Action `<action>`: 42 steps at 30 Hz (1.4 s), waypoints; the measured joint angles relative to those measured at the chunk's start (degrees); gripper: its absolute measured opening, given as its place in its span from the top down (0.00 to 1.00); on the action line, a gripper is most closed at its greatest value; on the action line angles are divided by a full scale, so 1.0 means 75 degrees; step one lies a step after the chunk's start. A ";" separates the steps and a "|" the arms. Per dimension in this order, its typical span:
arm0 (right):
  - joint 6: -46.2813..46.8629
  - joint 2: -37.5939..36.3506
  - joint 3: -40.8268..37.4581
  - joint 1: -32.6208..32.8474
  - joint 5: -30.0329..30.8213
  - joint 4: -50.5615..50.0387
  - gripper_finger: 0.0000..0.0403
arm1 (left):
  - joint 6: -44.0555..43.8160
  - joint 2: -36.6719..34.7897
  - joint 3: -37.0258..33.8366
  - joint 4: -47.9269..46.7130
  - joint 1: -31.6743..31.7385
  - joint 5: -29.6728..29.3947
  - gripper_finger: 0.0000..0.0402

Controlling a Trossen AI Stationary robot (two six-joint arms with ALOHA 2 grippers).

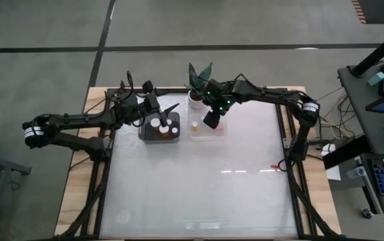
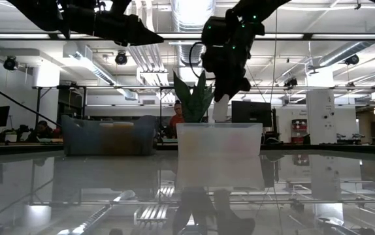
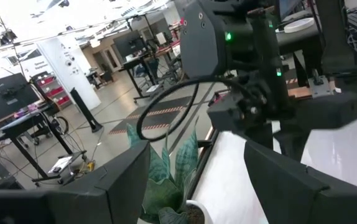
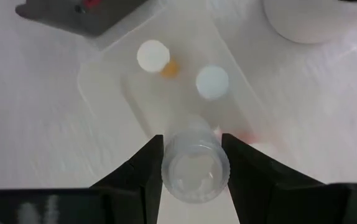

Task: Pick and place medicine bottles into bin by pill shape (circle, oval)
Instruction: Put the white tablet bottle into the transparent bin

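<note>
Inside the clear bin point(image 4: 104, 81), perhaps two bottles point(image 4: 153, 55).

You get even overhead light in the high view, with a faint glare streak on the white table point(image 1: 199, 181). Low view: ceiling strip lights point(image 2: 194, 10) blow out, arms silhouetted, tabletop mirrors the room. Right wrist view washed out, soft; left wrist foreground blurred.

Four bottles point(image 1: 163, 126) in the dark bin point(image 1: 159, 136), two in the clear bin point(image 4: 104, 93), one held.
</note>
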 joint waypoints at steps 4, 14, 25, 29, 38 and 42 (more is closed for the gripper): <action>0.0068 0.0210 -0.0011 0.0080 0.0003 0.0335 0.66 | 0.0000 0.0000 -0.0001 0.0000 0.0000 0.0000 0.39; 0.0213 0.0743 -0.0020 0.0405 0.0015 0.0617 0.66 | 0.0000 0.0000 -0.0013 0.0000 0.0000 -0.0003 0.39; 0.0359 0.1134 -0.0023 0.0503 0.0084 0.0841 0.66 | 0.0000 0.0000 -0.0024 0.0002 0.0000 -0.0003 0.39; 0.0424 0.1210 -0.0029 0.0520 0.0147 0.0973 0.66 | 0.0000 0.0000 -0.0026 0.0000 0.0000 -0.0003 0.39; 0.0426 0.1244 -0.0029 0.0555 0.0346 0.1105 0.60 | 0.0001 0.0000 -0.0026 0.0003 0.0000 -0.0003 0.39; 0.0426 0.1244 -0.0037 0.0555 0.0351 0.1116 0.55 | 0.0000 0.0000 -0.0026 0.0002 0.0000 -0.0003 0.39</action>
